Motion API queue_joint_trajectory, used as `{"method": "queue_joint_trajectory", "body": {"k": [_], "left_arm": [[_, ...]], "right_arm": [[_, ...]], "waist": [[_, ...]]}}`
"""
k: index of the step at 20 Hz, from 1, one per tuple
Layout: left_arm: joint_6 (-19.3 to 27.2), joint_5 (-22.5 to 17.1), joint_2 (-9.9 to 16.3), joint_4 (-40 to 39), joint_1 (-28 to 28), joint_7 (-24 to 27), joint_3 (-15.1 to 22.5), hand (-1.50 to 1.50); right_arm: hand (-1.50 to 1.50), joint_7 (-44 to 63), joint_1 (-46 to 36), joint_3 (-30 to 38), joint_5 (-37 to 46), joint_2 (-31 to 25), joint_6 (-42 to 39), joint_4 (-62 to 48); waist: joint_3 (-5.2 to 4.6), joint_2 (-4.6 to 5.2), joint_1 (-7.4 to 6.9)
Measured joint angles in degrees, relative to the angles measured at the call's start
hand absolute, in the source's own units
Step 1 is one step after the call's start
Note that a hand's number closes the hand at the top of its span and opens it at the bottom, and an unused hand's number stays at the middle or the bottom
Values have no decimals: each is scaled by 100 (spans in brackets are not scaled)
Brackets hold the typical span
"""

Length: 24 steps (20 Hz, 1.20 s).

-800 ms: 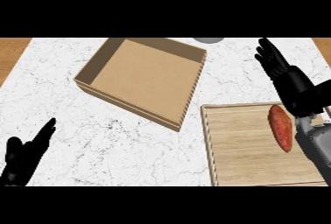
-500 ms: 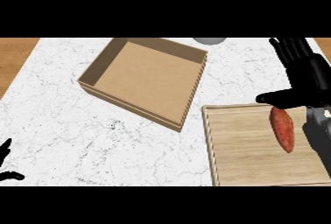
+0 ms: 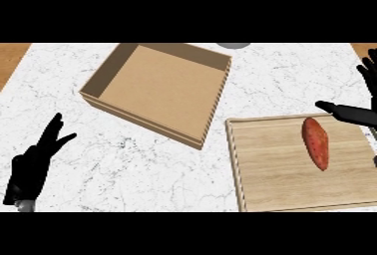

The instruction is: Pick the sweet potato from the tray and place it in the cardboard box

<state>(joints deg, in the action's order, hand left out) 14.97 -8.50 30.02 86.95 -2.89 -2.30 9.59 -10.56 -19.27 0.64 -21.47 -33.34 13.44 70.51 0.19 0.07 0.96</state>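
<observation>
Sweet potato, reddish-orange and tapered (image 3: 316,143), lay untouched on the pale wooden tray (image 3: 273,174), clear for grasping. Right black hand (image 3: 358,112) hovered open just beyond it; left black hand (image 3: 33,167) rested open, fingers up. Open brown cardboard box (image 3: 158,89) sat near.

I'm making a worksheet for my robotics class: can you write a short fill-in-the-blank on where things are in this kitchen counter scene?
1. The sweet potato lies on the wooden ____.
2. The cardboard box holds ____.
3. The right hand is open beside the sweet potato, not ____ it.
4. The left hand, open, shows at the view's lower ____ corner.

Missing words: tray; nothing; touching; left
</observation>
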Motion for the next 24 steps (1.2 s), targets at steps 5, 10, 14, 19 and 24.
{"method": "queue_joint_trajectory", "body": {"k": [5, 10, 14, 19, 24], "left_arm": [[217, 262, -335, -40, 248, -66, 199, 0], [253, 354, -443, -24, 254, -46, 274, 0], [256, 410, -453, 17, 277, -76, 282, 0], [206, 425, -500, 40, 261, -114, 252, 0], [47, 444, -498, 55, 234, -112, 69, 0]], "right_arm": [[-150, 163, 211, -249, 546, -820, -550, -22], [-150, 639, 302, -664, 1023, -1878, -1517, 86], [-150, 1166, 277, -1050, 1218, -2573, -2489, 287], [-150, 2062, 155, -1501, 1312, -2766, -3297, 825], [-150, 2834, 316, -1598, 1531, -2491, -3469, 1338]], "waist": [[-17, -2, -26], [-28, -11, -63], [-31, -14, -102], [-30, -15, -124], [-24, -15, -103]]}}
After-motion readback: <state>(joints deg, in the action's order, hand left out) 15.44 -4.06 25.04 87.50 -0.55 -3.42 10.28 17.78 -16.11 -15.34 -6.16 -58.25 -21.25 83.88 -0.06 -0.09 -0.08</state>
